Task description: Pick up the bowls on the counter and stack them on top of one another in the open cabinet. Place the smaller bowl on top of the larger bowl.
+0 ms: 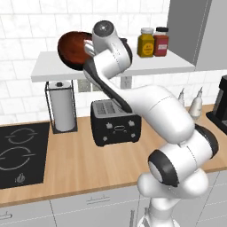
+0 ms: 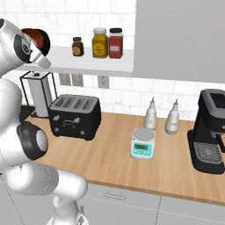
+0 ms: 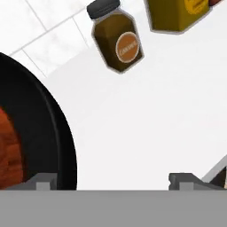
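Note:
The smaller bowl (image 1: 71, 48), reddish-brown with a dark rim, stands steeply tilted on the left part of the open cabinet (image 1: 150, 65), its inside facing the room. It also shows past my wrist (image 2: 36, 37) and at the hand view's left edge (image 3: 9, 146) inside a broad black band (image 3: 53, 133). I cannot tell whether that band is the larger bowl or the small bowl's rim. My gripper (image 1: 88, 48) (image 3: 113, 181) is open at the bowl's right side, with the left fingertip (image 3: 42, 181) against the black edge and bare shelf between the fingers.
Three jars stand on the shelf: a small brown one (image 3: 117, 40), a yellow one (image 1: 146, 42) and a red one (image 1: 161, 41). On the counter (image 1: 75, 164) are a black toaster (image 1: 115, 124), a paper towel holder (image 1: 62, 106), a scale (image 2: 143, 144), two bottles and a coffee machine (image 2: 211, 132).

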